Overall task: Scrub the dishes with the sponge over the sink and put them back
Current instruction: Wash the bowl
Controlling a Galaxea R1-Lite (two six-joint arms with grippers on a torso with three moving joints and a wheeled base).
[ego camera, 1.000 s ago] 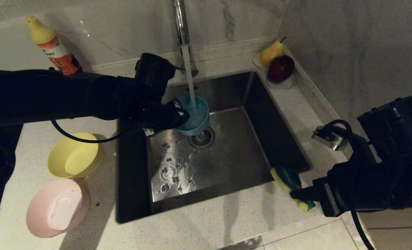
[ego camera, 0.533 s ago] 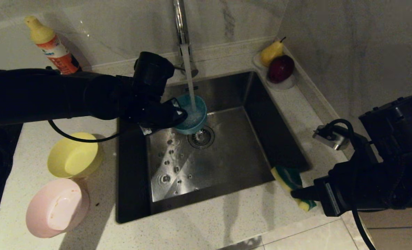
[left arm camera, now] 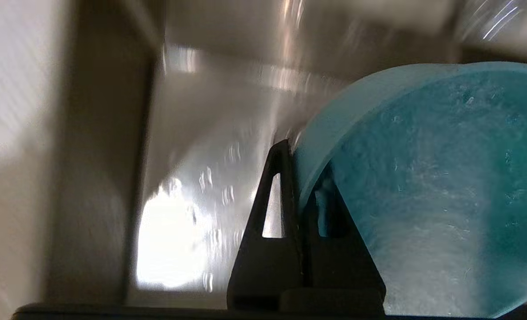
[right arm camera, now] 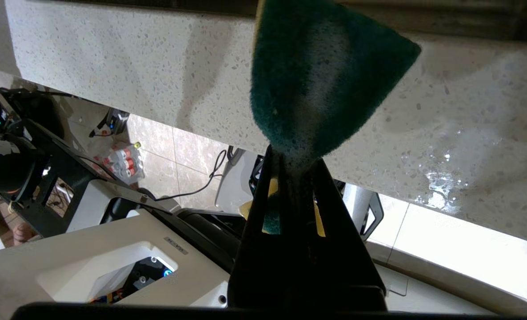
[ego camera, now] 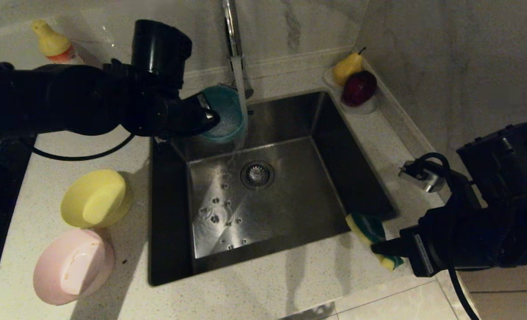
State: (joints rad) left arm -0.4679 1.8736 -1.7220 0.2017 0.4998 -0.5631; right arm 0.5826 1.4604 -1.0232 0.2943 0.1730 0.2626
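The blue bowl (ego camera: 222, 114) is pinched by its rim in the left gripper (ego camera: 210, 116) under the tap stream over the sink (ego camera: 290, 209); wet plastic could slip free. The sponge (ego camera: 370, 231) is clamped in the right gripper (ego camera: 381, 249) above the counter (ego camera: 290, 284).

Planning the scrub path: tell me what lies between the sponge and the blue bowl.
Head view: only the open sink with its drain lies between sponge and blue bowl.

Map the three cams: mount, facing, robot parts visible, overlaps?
Head: looks down on the sink; both arms show.
Left wrist: behind the left gripper, shut on the blue bowl rim, sink behind.
Right wrist: behind the right gripper, shut on the sponge over the counter edge.
Shared: head also shows blue bowl and sponge.
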